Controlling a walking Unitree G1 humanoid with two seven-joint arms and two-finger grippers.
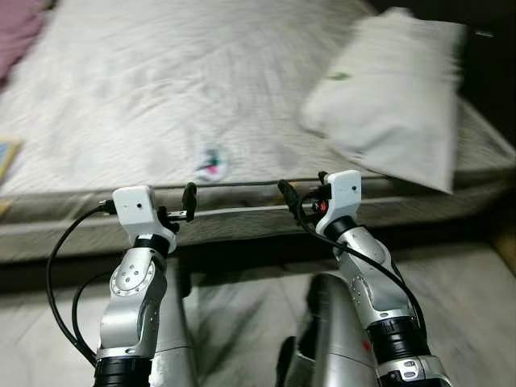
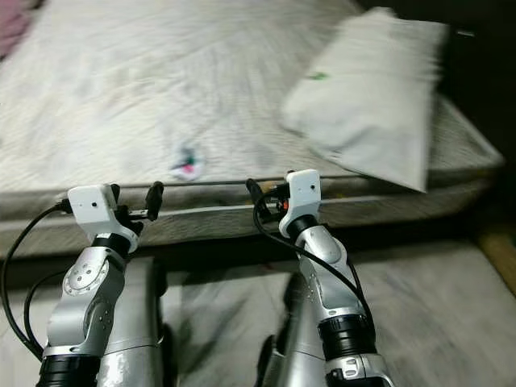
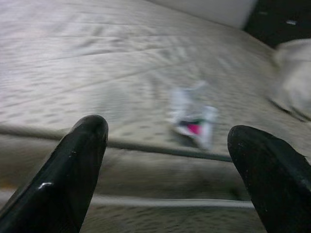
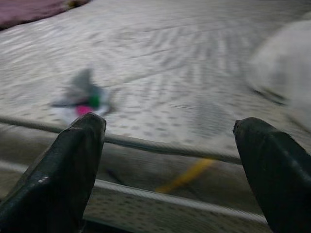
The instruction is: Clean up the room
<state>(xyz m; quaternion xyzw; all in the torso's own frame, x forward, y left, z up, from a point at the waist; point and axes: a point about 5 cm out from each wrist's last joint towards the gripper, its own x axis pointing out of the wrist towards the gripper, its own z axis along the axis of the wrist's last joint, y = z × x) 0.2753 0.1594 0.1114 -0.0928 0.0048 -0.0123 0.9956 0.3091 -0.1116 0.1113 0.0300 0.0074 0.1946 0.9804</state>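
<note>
A small crumpled wrapper (image 1: 212, 162), white with pink and green, lies on the pale mattress (image 1: 145, 72) close to its near edge. A white pillow (image 1: 395, 93) rests tilted at the bed's right side. Both arms are raised in front of the mattress edge. My left gripper (image 3: 170, 131) is open, and the wrapper (image 3: 193, 118) appears between and beyond its fingers. My right gripper (image 4: 170, 126) is open too, with the wrapper (image 4: 82, 97) beyond one of its fingers. Neither gripper touches anything. The views are blurred.
A purple cloth (image 1: 16, 32) lies at the bed's far left corner, and a yellowish flat thing (image 1: 6, 157) sits at the left edge. Pale floor (image 1: 468, 306) runs below the bed frame. A dark area lies to the right of the bed.
</note>
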